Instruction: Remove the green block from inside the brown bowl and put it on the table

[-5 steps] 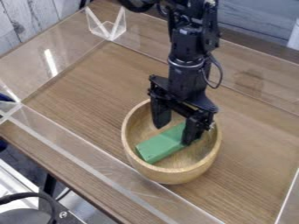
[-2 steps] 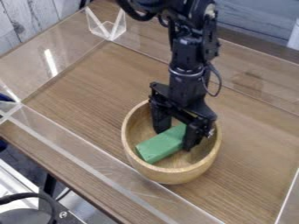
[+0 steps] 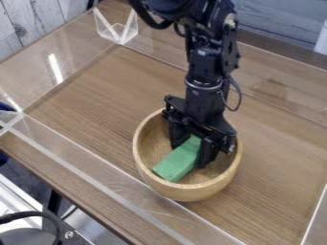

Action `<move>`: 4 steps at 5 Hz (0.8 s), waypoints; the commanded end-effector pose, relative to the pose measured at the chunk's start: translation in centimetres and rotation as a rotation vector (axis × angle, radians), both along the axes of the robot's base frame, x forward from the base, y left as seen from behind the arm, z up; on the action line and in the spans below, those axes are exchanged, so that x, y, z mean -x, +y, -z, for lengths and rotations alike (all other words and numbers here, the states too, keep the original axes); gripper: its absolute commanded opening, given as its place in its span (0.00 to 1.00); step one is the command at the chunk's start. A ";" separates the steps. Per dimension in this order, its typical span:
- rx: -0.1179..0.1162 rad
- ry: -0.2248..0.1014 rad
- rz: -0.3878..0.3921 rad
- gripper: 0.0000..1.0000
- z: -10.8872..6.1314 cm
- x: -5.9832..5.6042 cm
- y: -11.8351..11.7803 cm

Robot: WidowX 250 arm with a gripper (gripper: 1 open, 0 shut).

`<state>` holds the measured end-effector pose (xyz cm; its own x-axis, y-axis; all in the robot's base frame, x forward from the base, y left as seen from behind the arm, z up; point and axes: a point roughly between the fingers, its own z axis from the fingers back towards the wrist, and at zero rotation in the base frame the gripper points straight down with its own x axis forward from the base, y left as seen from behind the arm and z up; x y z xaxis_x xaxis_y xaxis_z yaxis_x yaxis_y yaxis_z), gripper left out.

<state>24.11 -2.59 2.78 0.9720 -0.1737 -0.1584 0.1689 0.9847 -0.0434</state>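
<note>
The green block lies tilted inside the brown bowl, its upper end leaning toward the far right wall. My gripper points straight down into the bowl, its black fingers shut on the block's upper end. The lower part of the block shows below the fingers. The bowl rests on the table at the front right.
Clear acrylic walls edge the tabletop on all sides. A clear corner joint of the walls sits at the back. A black cable lies outside the near wall at the lower left.
The fingers stood apart over the block before; now they have come together on its upper end. The block has shifted slightly between them.
</note>
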 end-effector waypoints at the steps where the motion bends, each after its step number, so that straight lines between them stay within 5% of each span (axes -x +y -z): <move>1: 0.001 -0.043 -0.005 0.00 -1.3 -0.8 0.1; 3: 0.004 -0.064 -0.007 0.00 -2.9 -1.1 0.1; 4: 0.006 -0.105 -0.013 0.00 -5.0 -2.0 0.2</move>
